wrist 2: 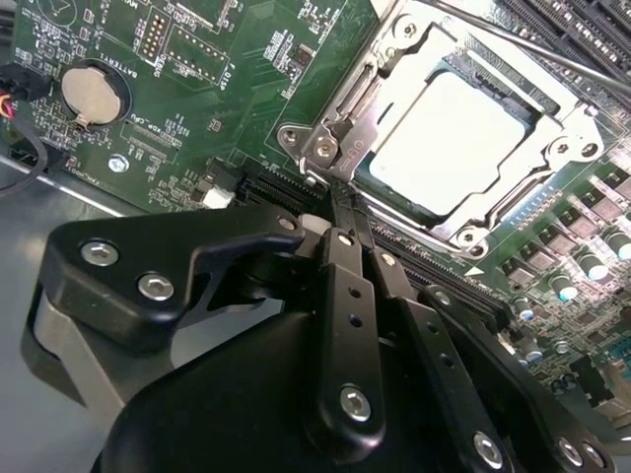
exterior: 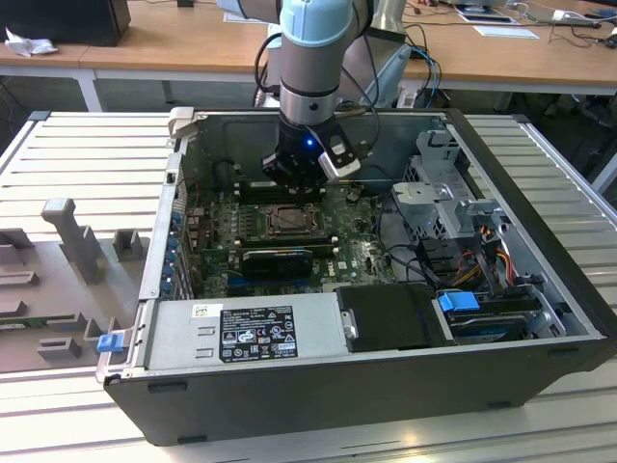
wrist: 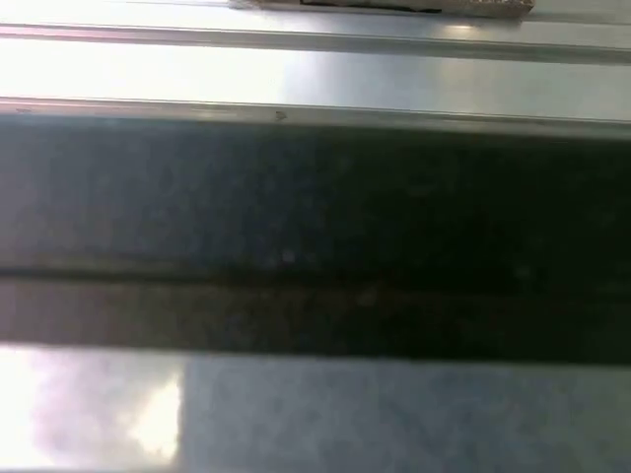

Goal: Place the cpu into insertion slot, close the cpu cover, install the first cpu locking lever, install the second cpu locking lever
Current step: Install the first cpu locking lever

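Ribbed grey metal tabletop (exterior: 77,145) carried the whole setup, with wooden desks behind it and an open black desktop computer case (exterior: 386,386) lying on its side. Nearest in the exterior view sat the silver power supply box (exterior: 241,333), and past that the green motherboard (exterior: 222,241) with the square black-framed insertion slot (exterior: 289,222) roughly in the middle. Above it hung the black robot gripper (exterior: 297,177) on its pale blue and grey arm (exterior: 313,48), parked just over the far edge of the socket. In the second wrist view the gripper (wrist 2: 340,202) had its fingers (wrist 2: 345,286) pressed together into one thin tip, clenched on nothing I could see, with that tip right at the corner of the socket by a hinge screw. Progress looked decent: the flat silver-grey square cpu (wrist 2: 449,138) was already seated in the slot, and the silvery metal frame cpu cover (wrist 2: 360,103) looked folded down around it, chip showing through the window. A thin metal locking lever rod (wrist 2: 513,44) ran along the far side of the socket, but I couldn't tell if it was latched. My guess was the levers were still left.
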Controlling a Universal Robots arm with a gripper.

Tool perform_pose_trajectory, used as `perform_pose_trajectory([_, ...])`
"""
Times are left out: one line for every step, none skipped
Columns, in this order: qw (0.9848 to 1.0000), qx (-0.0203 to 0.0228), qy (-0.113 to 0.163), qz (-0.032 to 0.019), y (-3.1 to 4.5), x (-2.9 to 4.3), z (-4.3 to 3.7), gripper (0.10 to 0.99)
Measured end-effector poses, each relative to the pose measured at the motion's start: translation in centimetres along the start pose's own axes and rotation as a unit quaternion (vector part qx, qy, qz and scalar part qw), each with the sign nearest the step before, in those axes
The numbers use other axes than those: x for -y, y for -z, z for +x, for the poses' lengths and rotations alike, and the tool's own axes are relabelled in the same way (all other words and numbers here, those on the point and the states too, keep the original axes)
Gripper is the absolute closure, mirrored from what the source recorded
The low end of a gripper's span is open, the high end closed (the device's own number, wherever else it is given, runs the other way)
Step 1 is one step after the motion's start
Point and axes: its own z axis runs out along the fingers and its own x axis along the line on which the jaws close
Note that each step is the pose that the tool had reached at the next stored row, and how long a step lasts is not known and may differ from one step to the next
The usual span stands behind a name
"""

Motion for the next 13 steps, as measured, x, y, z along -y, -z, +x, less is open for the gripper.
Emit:
perform_pose_trajectory([1.0000,0.0000,0.000,0.0000,-0.02,0.01,-0.02,0.980])
perform_pose_trajectory([1.0000,0.0000,0.000,-0.0001,-0.02,0.02,-0.04,0.980])
perform_pose_trajectory([1.0000,0.0000,0.000,-0.0011,-0.03,0.02,-0.06,0.980])
perform_pose_trajectory([1.0000,0.0001,0.000,-0.0023,-0.03,0.02,-0.06,0.980])
perform_pose_trajectory([1.0000,0.0002,0.000,-0.0040,-0.03,0.02,-0.07,0.980])
perform_pose_trajectory([1.0000,0.0003,0.000,-0.0045,-0.04,0.01,-0.07,0.980])
perform_pose_trajectory([1.0000,0.0002,0.000,-0.0046,0.00,0.01,-0.07,0.980])
perform_pose_trajectory([1.0000,0.0003,0.000,-0.0047,0.09,0.00,-0.08,0.980])
perform_pose_trajectory([1.0000,0.0003,0.000,-0.0048,0.26,-0.02,-0.08,0.980])
perform_pose_trajectory([1.0000,0.0002,0.000,-0.0046,0.50,-0.03,-0.08,0.980])
perform_pose_trajectory([1.0000,0.0002,0.000,-0.0046,0.84,-0.07,-0.08,0.980])
perform_pose_trajectory([1.0000,0.0001,0.000,-0.0044,1.16,-0.10,-0.09,0.980])
perform_pose_trajectory([1.0000,0.0002,0.000,-0.0043,1.33,-0.11,-0.09,0.980])
